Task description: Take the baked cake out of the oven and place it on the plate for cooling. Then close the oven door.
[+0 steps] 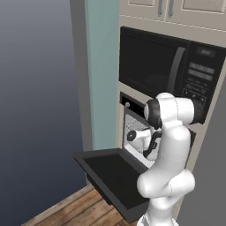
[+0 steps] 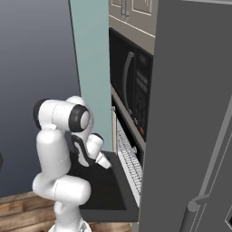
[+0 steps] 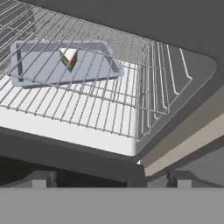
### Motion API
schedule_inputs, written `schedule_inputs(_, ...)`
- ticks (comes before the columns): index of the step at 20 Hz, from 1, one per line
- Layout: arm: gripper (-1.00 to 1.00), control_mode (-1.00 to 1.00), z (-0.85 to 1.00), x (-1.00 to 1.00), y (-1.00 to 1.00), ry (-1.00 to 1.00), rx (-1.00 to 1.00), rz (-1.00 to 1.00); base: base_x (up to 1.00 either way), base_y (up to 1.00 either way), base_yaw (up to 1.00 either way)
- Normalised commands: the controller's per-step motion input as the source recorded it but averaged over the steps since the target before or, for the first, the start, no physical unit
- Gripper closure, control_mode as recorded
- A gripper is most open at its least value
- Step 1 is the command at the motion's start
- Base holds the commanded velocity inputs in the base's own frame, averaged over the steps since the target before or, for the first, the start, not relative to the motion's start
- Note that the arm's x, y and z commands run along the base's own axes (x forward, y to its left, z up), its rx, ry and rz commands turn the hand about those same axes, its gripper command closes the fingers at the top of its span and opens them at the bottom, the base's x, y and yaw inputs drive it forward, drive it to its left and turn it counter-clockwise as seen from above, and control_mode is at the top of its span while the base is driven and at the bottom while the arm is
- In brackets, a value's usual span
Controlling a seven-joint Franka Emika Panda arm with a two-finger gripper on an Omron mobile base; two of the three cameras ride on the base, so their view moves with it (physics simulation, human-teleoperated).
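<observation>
Gripper [image 3: 109, 178] standing fully open, gripping nothing, touching nothing. Facing into oven [image 3: 175, 74], door [image 1: 115, 178] hanging flat open. Counting one cake slice [image 3: 68, 57], sitting at 11 o'clock on one tray [image 3: 30, 65]; two wire racks [image 3: 109, 109].

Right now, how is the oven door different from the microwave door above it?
The oven door hangs open, folded down flat like a shelf, while the microwave door is shut and upright. The oven door sits low in front of the robot's arm; the microwave door sits higher, under the cabinets. The microwave door has a tall handle beside a keypad; no keypad shows by the oven door. Both are black and glossy.
</observation>
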Motion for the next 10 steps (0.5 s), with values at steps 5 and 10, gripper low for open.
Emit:
schedule_inputs(5,-1.00,-1.00,-0.58,0.46,-0.07,-0.10,-0.15,-0.08,0.00,0.00,0.00)
schedule_inputs(10,-1.00,-1.00,-0.60,0.54,-0.25,-0.13,-0.01,-0.04,0.00,0.00,0.00)
